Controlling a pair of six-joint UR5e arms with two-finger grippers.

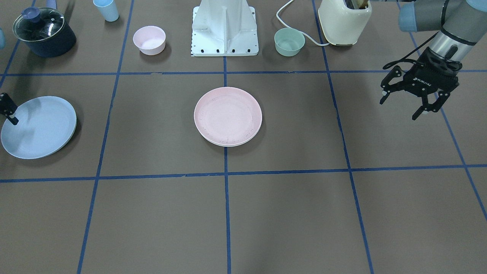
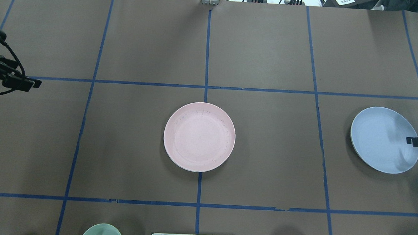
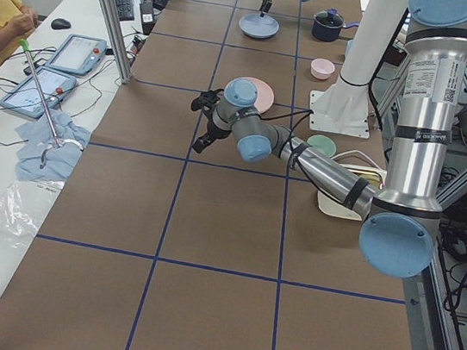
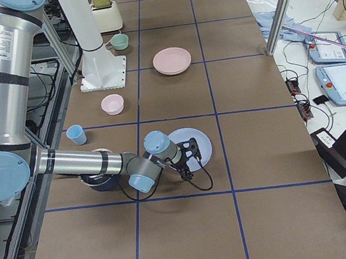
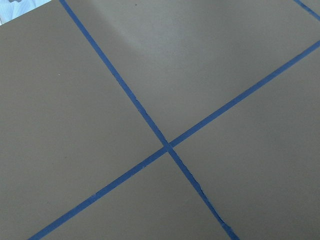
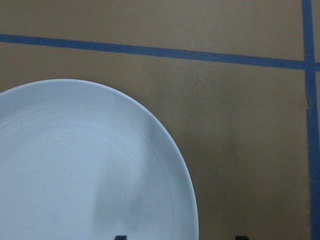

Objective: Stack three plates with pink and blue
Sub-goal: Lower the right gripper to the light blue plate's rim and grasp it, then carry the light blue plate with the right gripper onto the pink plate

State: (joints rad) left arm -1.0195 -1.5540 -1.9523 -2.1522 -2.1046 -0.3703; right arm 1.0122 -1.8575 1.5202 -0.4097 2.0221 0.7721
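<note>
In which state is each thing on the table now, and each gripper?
pink plate, stacked on the cream-white plate.
blue plate, apart, not yet stacked.
right gripper, open, at the blue plate's rim.
left gripper, open, empty.
pot, lid on.
pink bowl, upright, empty.
green bowl, upright, empty.
blue cup, upright.

The left arm stretches toward the desk's left edge, its left gripper [image 1: 399, 109] hanging above the desk, pointing down with fingers spread wide. The right gripper [image 4: 189, 159] sits low near the right edge, fingers apart.
</note>
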